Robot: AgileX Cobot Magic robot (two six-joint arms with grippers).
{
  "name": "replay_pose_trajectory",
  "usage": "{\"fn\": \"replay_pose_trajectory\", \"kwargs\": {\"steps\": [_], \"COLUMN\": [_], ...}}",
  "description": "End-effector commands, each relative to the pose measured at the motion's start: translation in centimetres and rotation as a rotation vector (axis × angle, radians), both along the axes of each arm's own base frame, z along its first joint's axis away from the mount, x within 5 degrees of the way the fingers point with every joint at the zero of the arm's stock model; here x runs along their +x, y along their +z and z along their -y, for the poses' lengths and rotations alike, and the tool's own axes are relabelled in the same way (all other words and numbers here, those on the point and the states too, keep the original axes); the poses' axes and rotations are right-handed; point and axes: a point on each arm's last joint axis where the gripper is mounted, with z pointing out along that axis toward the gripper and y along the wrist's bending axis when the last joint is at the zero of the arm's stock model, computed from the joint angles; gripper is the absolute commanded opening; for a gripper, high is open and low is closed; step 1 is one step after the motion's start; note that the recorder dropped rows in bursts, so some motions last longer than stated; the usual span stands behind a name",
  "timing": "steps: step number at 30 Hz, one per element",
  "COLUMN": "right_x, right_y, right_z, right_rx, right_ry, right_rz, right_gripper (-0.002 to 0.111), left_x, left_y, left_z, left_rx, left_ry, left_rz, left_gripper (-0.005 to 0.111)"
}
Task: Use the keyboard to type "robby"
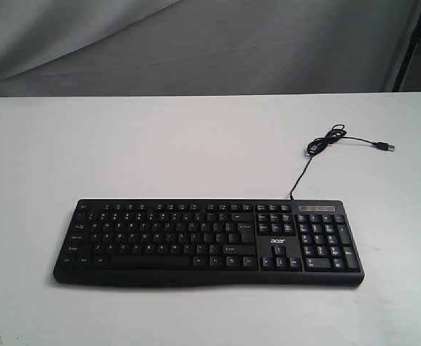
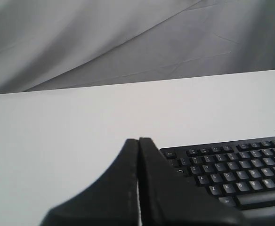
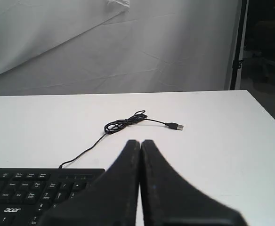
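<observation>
A plain white table (image 1: 196, 144) fills the foreground under soft, even light. Behind its far edge hangs a creased grey cloth (image 1: 196, 43) as backdrop. At the right edge of the cloth stands a black post (image 3: 241, 42), with dim room beyond.

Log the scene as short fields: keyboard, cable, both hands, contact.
keyboard: black Acer full-size model, flat on the white table, number pad toward the right arm's side
USB cable: leaves the keyboard's back edge, loosely coiled, plug lying unconnected on the table
left hand: shut, empty, by the keyboard's letter end
right hand: shut, empty, by the number-pad end
contact: exterior view shows no hand on any key
</observation>
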Motion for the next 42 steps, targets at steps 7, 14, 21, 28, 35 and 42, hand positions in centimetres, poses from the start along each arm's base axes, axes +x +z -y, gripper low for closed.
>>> {"fn": "replay_pose_trajectory", "kwargs": {"steps": [7, 14, 21, 28, 35, 42], "right_x": [0.0, -0.1, 0.4, 2.6, 4.2, 6.1], "right_y": [-0.1, -0.1, 7.4, 12.3, 12.7, 9.9], "right_z": [0.1, -0.1, -0.3, -0.4, -1.7, -5.3], "right_rx": [-0.011, 0.081, 0.032, 0.025, 0.107, 0.097], "right_ry": [-0.008, -0.001, 0.021, 0.035, 0.13, 0.328], "right_rz": [-0.001, -0.034, -0.091, -0.2, -0.258, -0.543], "right_gripper": [0.0, 0.0, 0.0, 0.0, 0.0, 0.0], "left_x": [0.0, 0.0, 0.0, 0.0, 0.0, 0.0], "left_y": [-0.1, -0.1, -0.1, -0.1, -0.1, -0.1], "left_z": [0.0, 0.0, 0.0, 0.0, 0.0, 0.0], "left_rx": [0.001, 0.001, 0.001, 0.001, 0.001, 0.001], "left_ry": [-0.006, -0.006, -0.006, -0.006, -0.006, -0.006], "left_rz": [0.007, 0.007, 0.007, 0.007, 0.007, 0.007], "left_gripper": [0.0, 0.0, 0.0, 0.0, 0.0, 0.0]}}
